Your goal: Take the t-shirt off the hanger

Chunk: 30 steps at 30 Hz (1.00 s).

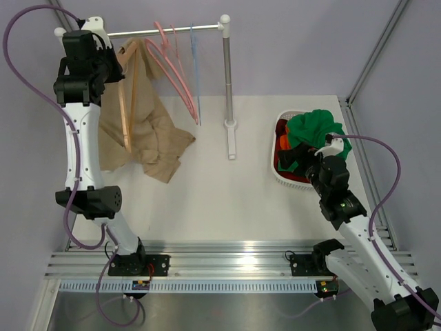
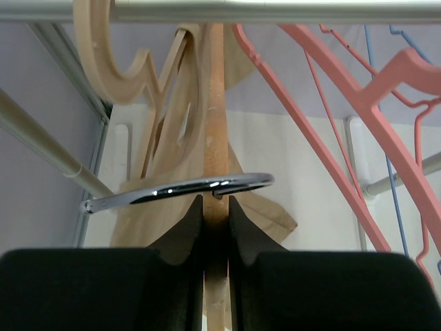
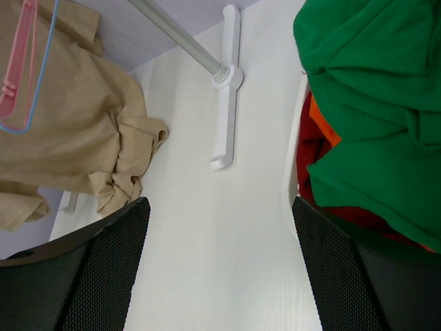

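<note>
The bright green t-shirt lies crumpled in the white basket at the right, off any hanger; it also shows in the right wrist view. My left gripper is up at the rail, shut on the light wooden hanger, right below its thin metal wire hook. In the top view the left gripper is at the rail's left end. My right gripper is open and empty, just left of the basket; in the top view the right gripper is over the basket's near side.
A beige top hangs from a hanger with a thick tan hook on the metal rail. Thin pink hangers hang beside it. The stand's post and foot are mid-table. Red and orange cloth lies under the green t-shirt.
</note>
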Each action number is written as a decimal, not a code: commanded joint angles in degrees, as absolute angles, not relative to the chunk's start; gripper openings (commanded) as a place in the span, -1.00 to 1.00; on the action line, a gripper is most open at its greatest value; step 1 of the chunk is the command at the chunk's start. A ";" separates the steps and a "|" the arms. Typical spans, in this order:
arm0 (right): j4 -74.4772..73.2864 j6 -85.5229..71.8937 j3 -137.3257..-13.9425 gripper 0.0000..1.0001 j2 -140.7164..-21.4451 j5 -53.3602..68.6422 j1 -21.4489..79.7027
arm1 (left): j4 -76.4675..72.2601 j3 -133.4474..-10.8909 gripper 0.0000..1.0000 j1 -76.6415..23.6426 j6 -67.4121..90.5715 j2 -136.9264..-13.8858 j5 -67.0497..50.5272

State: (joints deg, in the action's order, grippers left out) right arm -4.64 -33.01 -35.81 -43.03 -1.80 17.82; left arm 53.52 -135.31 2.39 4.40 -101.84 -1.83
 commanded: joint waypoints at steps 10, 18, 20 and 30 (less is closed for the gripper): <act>-1.23 -31.46 -36.21 0.83 -45.61 2.37 21.01 | 43.51 -143.52 -1.00 2.37 2.81 -109.85 -11.51; -0.79 -30.59 -36.30 0.84 -46.32 2.90 21.44 | 37.54 -143.53 -1.00 2.64 4.66 -113.11 -15.82; -0.62 -30.50 -36.30 0.84 -46.49 2.81 21.45 | 37.44 -143.88 -1.00 2.81 4.83 -115.12 -16.43; 1.49 -30.85 -35.95 0.84 -46.93 3.43 21.71 | 35.70 -133.96 -1.00 2.82 5.36 -113.83 -18.55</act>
